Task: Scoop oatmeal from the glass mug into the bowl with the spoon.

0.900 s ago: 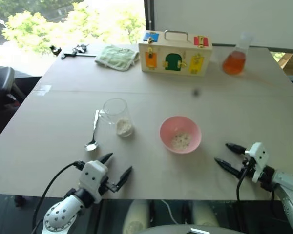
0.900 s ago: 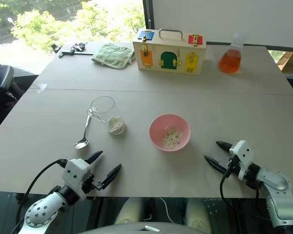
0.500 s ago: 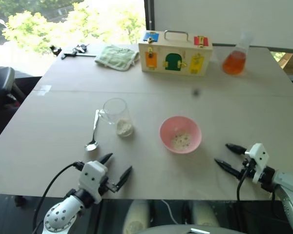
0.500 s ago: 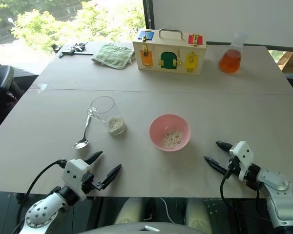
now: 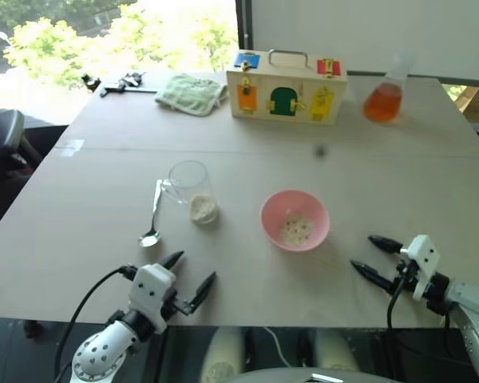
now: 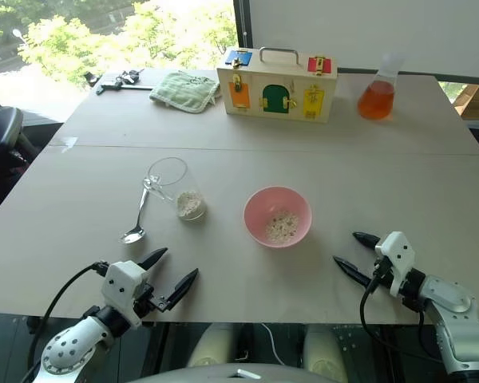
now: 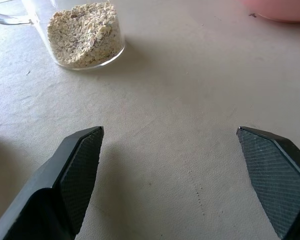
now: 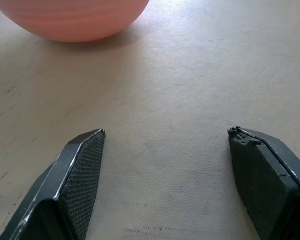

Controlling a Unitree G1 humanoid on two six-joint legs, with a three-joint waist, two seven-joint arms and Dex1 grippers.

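The left pincer (image 5: 193, 270) hovers over the near edge of the bench (image 5: 104, 207), spread wide and holding nothing. Just ahead of it lies the spoon (image 5: 152, 215), with the glass mug (image 5: 193, 191) touching the spoon's handle and oatmeal (image 7: 83, 34) heaped in its bottom. The right pincer (image 5: 373, 257) is likewise spread wide and empty above the bench. The pink bowl (image 5: 294, 220) sits ahead of it and toward the left pincer, a few flakes inside.

Two arms, silver-grey perforated forearms, white blocky wrist housings, black looped cables; left gripper (image 5: 188, 275) and right gripper (image 5: 371, 257) with black, cross-hatched tapered fingers.
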